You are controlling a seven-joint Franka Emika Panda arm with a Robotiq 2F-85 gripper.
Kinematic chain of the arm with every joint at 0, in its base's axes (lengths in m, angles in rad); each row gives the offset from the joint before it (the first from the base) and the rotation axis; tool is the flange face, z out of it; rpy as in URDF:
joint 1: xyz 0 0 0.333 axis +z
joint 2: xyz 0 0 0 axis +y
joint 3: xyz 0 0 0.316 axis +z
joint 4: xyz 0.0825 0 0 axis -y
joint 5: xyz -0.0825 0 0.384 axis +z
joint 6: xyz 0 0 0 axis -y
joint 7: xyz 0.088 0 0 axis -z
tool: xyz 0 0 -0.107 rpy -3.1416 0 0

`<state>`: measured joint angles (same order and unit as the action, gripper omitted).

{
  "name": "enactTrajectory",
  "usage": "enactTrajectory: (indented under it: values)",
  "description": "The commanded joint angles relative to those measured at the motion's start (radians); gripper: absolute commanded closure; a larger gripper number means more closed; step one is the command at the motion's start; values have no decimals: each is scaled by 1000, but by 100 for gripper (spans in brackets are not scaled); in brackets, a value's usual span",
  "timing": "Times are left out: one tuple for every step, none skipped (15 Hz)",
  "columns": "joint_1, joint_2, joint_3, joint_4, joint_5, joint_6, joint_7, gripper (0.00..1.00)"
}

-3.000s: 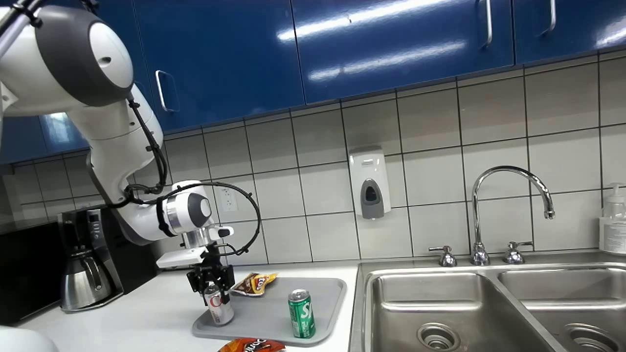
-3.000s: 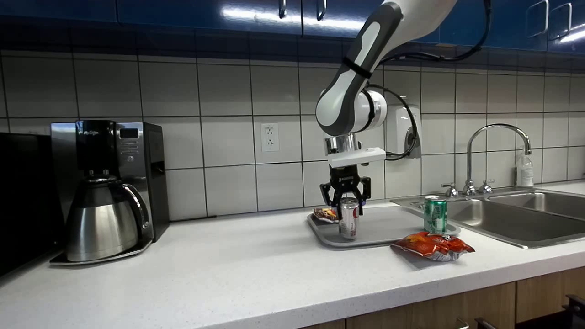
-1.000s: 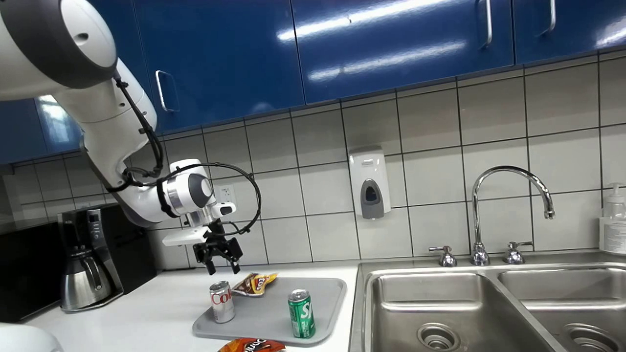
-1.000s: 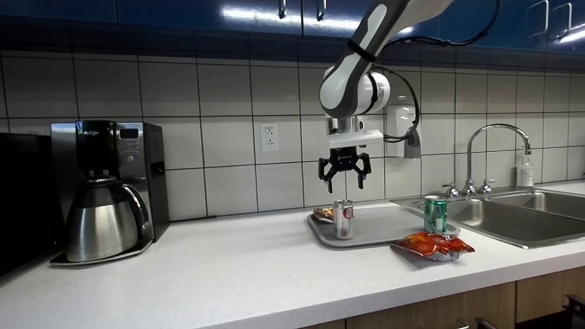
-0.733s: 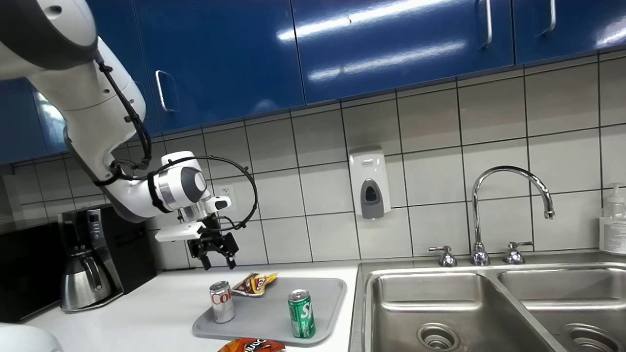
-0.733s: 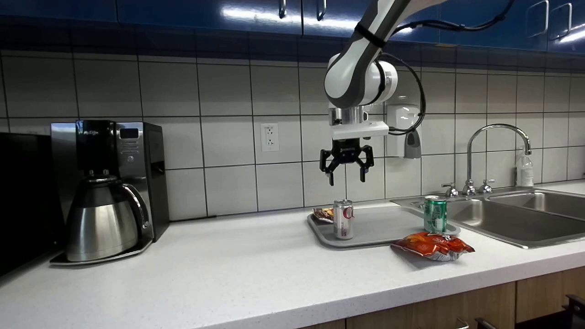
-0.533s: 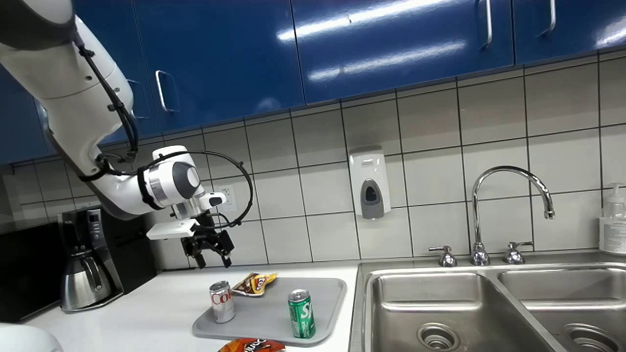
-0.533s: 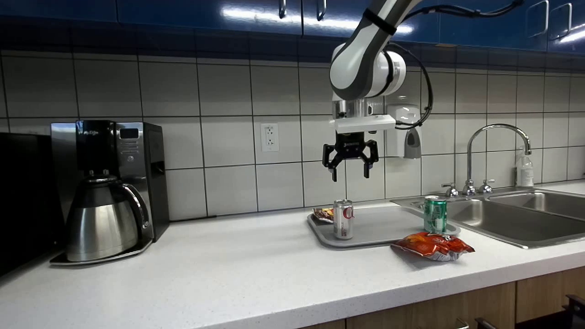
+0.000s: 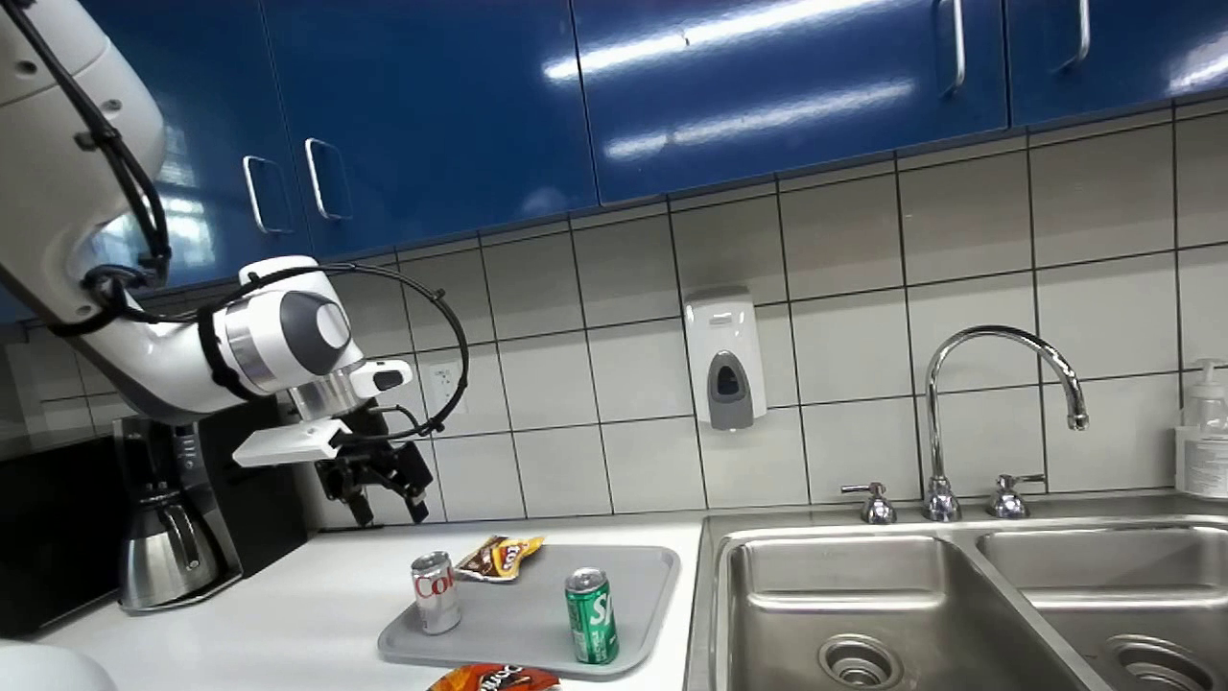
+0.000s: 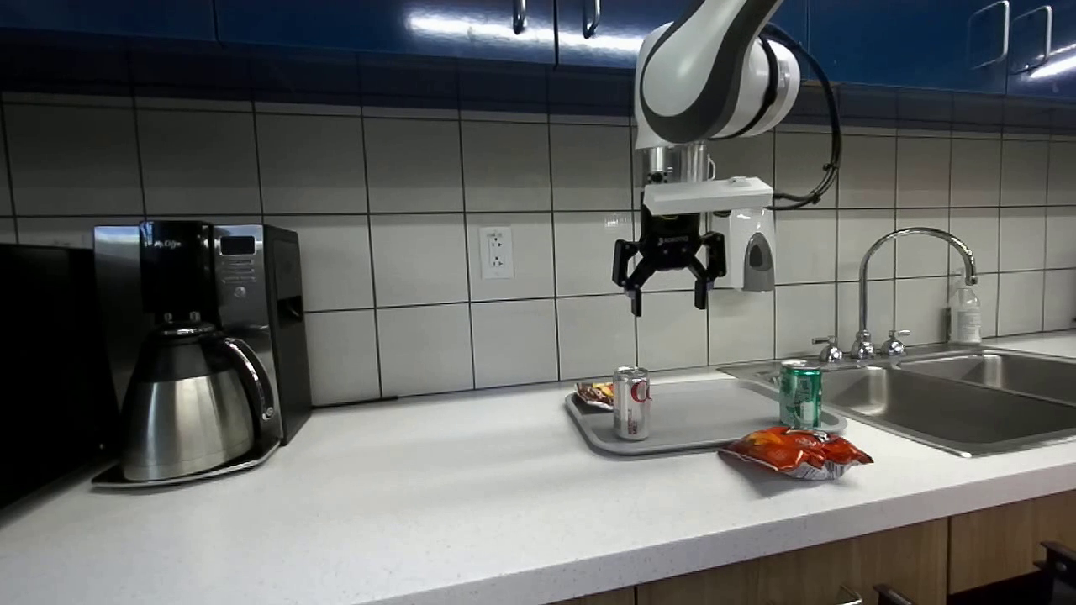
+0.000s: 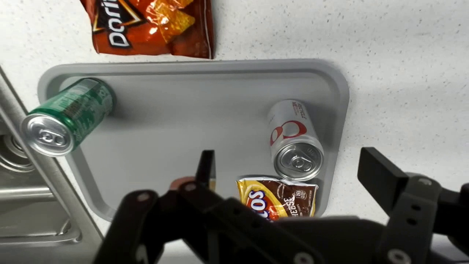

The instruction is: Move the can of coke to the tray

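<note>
The can of coke, silver with red lettering, stands upright on the tray in both exterior views, can of coke (image 9: 436, 593), can of coke (image 10: 631, 403). It is near one short end of the grey tray (image 10: 698, 416). My gripper (image 10: 668, 304) hangs in the air above the tray, open, apart from the can. Between its spread fingers in the wrist view is only a view down onto the can of coke (image 11: 293, 128) and the tray (image 11: 176, 128), with the gripper (image 11: 287, 159) well above both.
A green can (image 9: 592, 616) stands at the tray's sink end. A brown and yellow snack bag (image 11: 278, 198) lies on the tray by the can of coke. A red chip bag (image 10: 797, 454) rests on the counter at the tray's edge. The sink (image 9: 835, 614) and coffee maker (image 10: 197, 353) flank the counter.
Three seconds ago the gripper was around the can of coke on the tray. It has since let go and risen clear, drifting away from the can, which stands still.
</note>
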<state>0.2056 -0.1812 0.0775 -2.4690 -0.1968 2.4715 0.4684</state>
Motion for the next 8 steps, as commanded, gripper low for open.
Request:
enactTrajectory:
  values:
    - [-55, -169, 55, -138, -3, 8, 0, 0]
    - [-61, -203, 61, -162, 6, 1, -6, 0]
    - [-69, -236, 69, -188, 11, -5, -4, 0]
    - [-74, -274, 71, -216, 24, -8, -9, 0]
    - [-79, -169, 81, -139, 29, 0, -19, 0]
    - [-84, -199, 84, -163, 34, 0, -21, 0]
    - [-87, -222, 86, -180, 36, 0, -22, 0]
    - [-88, -237, 86, -191, 37, 0, -23, 0]
